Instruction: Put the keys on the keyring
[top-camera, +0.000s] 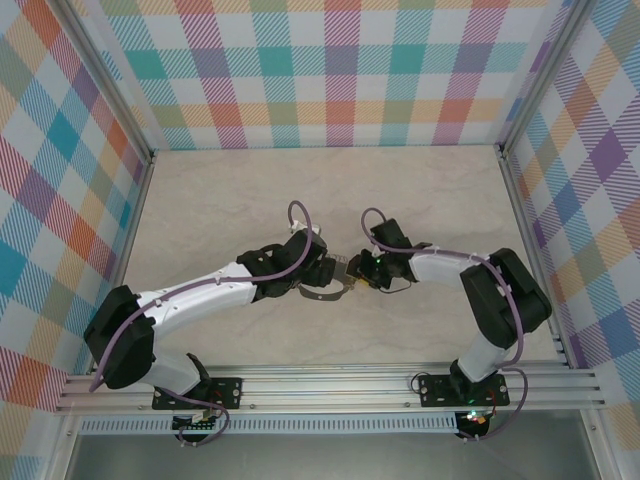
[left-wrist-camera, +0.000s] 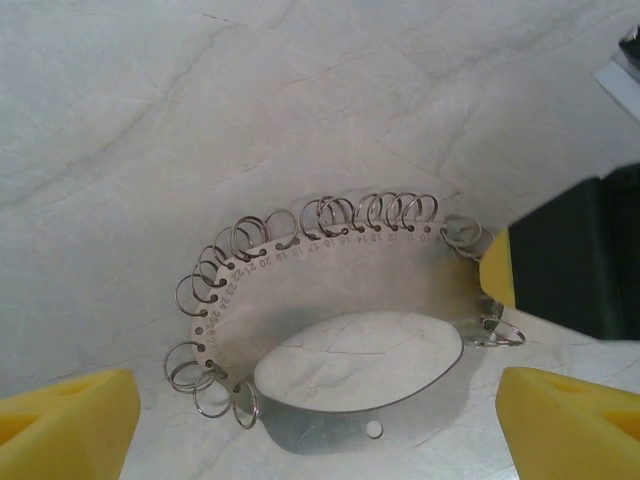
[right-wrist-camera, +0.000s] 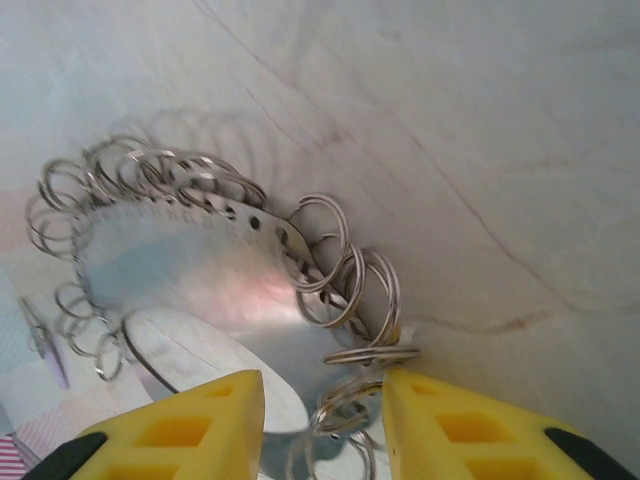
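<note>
The keyring, one flat silver plate with an oval hole, lies on the table between the left gripper's wide-spread fingers, touching neither. Some twenty small rings line its edge, overlapping too much for an exact count. The right gripper stands narrow around the end rings; whether it pinches them cannot be told.

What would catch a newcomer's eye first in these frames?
A flat silver plate with an oval cut-out, its curved edge strung with many small split rings, lies on the marbled table between the arms. The left gripper hangs wide open above it; the right gripper straddles rings at one end.
</note>
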